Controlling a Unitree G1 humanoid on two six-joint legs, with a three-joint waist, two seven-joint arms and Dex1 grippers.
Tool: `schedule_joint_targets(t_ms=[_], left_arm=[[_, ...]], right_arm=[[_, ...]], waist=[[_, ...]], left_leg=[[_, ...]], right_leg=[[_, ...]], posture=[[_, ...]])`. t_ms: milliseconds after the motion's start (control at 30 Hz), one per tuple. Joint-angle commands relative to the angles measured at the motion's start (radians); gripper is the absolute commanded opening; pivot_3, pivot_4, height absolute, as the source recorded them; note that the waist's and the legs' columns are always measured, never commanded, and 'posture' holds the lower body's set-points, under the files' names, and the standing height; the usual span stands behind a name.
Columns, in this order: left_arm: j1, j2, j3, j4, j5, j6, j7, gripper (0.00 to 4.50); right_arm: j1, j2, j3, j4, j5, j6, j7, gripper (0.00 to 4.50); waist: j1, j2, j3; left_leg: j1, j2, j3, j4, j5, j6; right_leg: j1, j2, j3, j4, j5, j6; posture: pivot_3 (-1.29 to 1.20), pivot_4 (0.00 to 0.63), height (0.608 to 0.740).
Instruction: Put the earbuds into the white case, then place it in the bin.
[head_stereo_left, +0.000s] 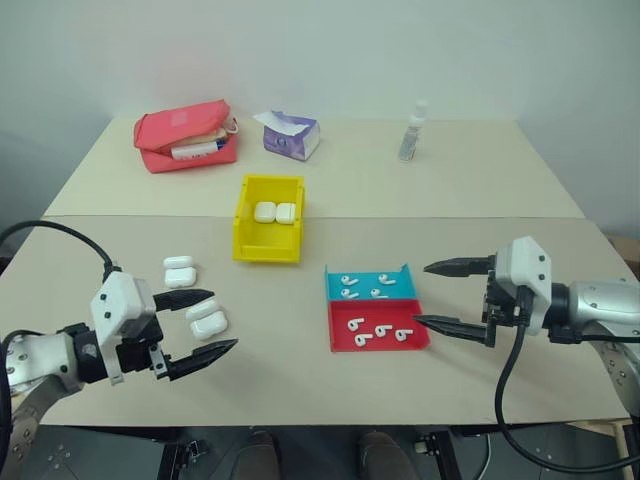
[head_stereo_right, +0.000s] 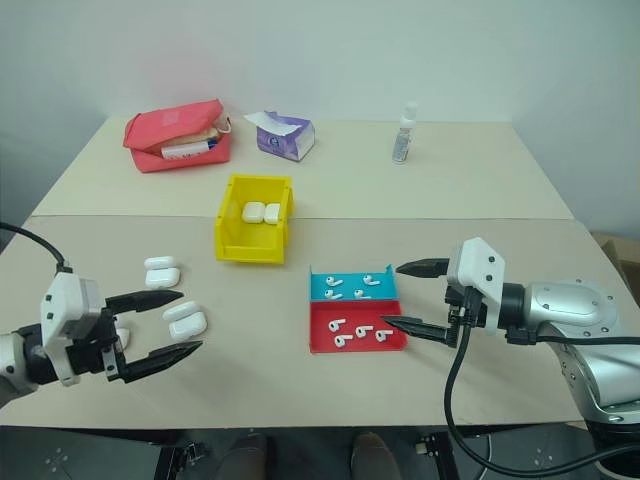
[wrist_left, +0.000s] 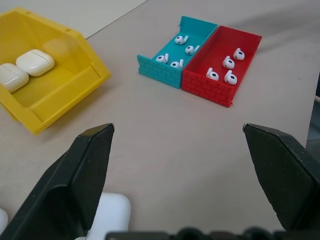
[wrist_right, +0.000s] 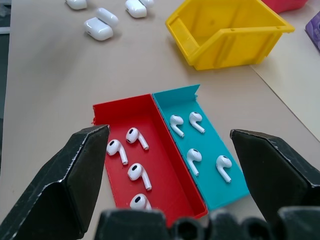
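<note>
Left eye view looks down on a beige surface (head_stereo_left: 300, 310). Both arms hang low above it, left tool (head_stereo_left: 198, 322) and right tool (head_stereo_left: 448, 294), each with its black fingers spread wide apart and holding nothing. Near the far edge lie a red pouch (head_stereo_left: 186, 135), a purple tissue pack (head_stereo_left: 291, 135) and a small spray bottle (head_stereo_left: 413, 132). At the centre stands the bin (head_stereo_left: 268, 246), with two closed white cases (head_stereo_left: 274, 212) inside. More cases lie on the surface (head_stereo_left: 180, 271) beside the left tool. Just in front of the right tool sits a blue and red tray (head_stereo_left: 377, 310), touching halves, holding the earbuds (head_stereo_left: 378, 329), four in each.
</note>
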Motion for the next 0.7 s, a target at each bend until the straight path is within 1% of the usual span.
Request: schedule_joint_targets(t_ms=[33, 267, 400, 500, 567, 700], left_arm=[[-0.001, -0.021, 0.008, -0.024, -0.007, -0.017, 0.017, 4.5], [0.017, -0.036, -0.004, -0.004, 0.059, -0.071, 0.012, 4.5], [-0.014, -0.018, 0.005, 0.001, 0.108, -0.055, 0.076, 4.5], [-0.042, -0.009, 0.009, 0.015, 0.187, -0.084, 0.12, 4.5], [-0.058, 0.012, 0.056, 0.017, 0.177, -0.043, 0.129, 4.5], [-0.021, 0.048, 0.162, -0.007, 0.162, 0.023, 0.108, 4.5]], right_arm=[[-0.008, 0.003, -0.013, -0.021, 0.001, -0.023, -0.001, 4.49], [-0.002, 0.008, -0.01, -0.021, -0.007, -0.027, -0.006, 4.49], [-0.022, 0.002, -0.002, -0.008, -0.012, -0.028, 0.004, 4.49], [-0.051, 0.004, 0.019, 0.014, -0.032, -0.038, 0.012, 4.49], [-0.074, 0.009, 0.033, 0.024, -0.039, -0.038, 0.014, 4.49], [-0.08, 0.021, 0.043, 0.02, -0.034, -0.036, 0.008, 4.49]], waist=[[0.0, 0.0, 0.0], [0.0, 0.0, 0.0], [0.0, 0.0, 0.0], [0.0, 0.0, 0.0], [0.0, 0.0, 0.0], [-0.002, 0.0, 0.0]], left_leg=[[0.0, 0.0, 0.0, 0.0, 0.0, 0.0], [0.0, 0.0, 0.0, 0.0, 0.0, 0.0], [0.0, 0.0, 0.0, 0.0, 0.0, 0.0], [0.0, 0.0, 0.0, 0.0, 0.0, 0.0], [0.0, 0.0, 0.0, 0.0, 0.0, 0.0], [0.0, 0.0, 0.0, 0.0, 0.0, 0.0]], right_leg=[[0.0, 0.0, 0.0, 0.0, 0.0, 0.0], [0.0, 0.0, 0.0, 0.0, 0.0, 0.0], [0.0, 0.0, 0.0, 0.0, 0.0, 0.0], [0.0, 0.0, 0.0, 0.0, 0.0, 0.0], [0.0, 0.0, 0.0, 0.0, 0.0, 0.0], [-0.001, 0.0, 0.0, 0.0, 0.0, 0.0]], posture=[[0.0, 0.15, 0.74], [0.0, 0.15, 0.74], [0.0, 0.15, 0.74], [0.0, 0.15, 0.74], [0.0, 0.15, 0.74], [0.0, 0.15, 0.74]])
